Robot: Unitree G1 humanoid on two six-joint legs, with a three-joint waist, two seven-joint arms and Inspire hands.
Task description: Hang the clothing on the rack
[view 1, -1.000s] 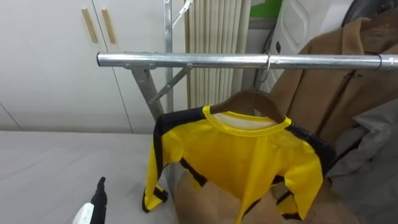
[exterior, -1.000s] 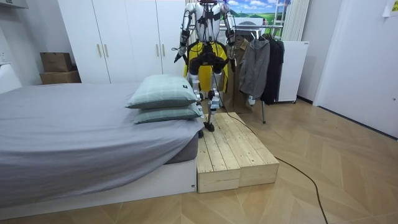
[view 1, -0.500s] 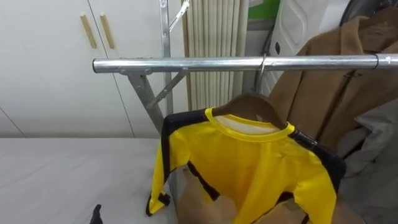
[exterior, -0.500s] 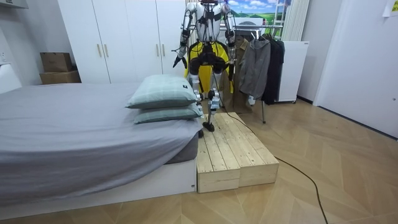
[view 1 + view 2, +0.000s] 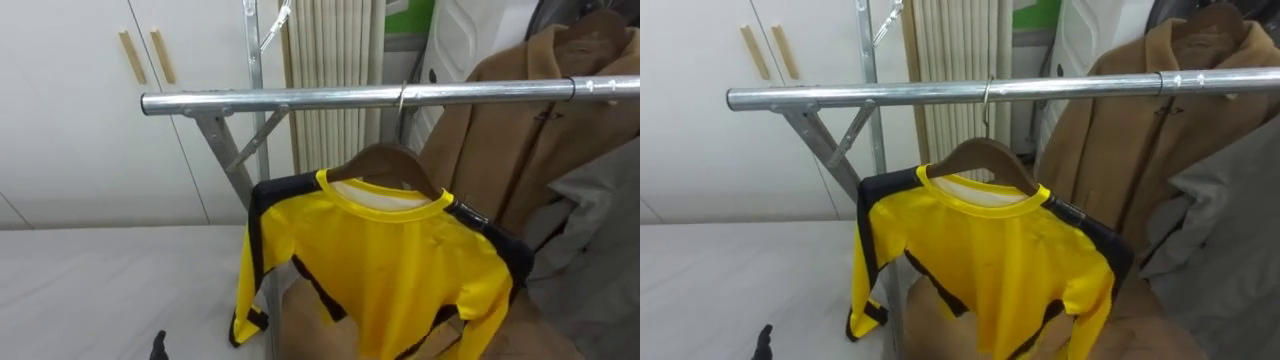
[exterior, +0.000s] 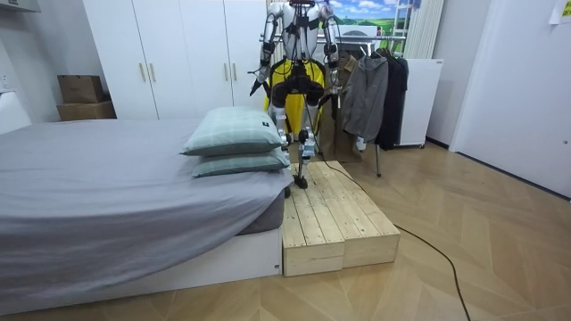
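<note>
Obs.: yellow shirt (image 5: 390,270) sits on a wooden hanger (image 5: 385,160), whose hook is over the steel rail (image 5: 300,98). The shirt hangs free, with nothing holding it. Relative to the left hand (image 5: 158,346), the shirt is up and to the right, well apart.

Left hand: a dark tip at the bottom edge of the eye views, low over the grey bed (image 5: 100,280). It is fully open; it holds no cloth that I can see.

Right hand (image 6: 336,86): in the room view it seems to hang lowered at the robot's side, below the rail. It is too small there to read its state.

Stance: robot on the wooden platform (image 6: 339,223) at the bed's foot, facing the rack.

Placement: the hanger sits at the rail's open end, beside the tan coat (image 5: 500,140) and grey garment (image 5: 600,210). Probably that is where free rail was within reach.

Judgement: this garment looks hung. Both arms being low fits a finished placement.
</note>
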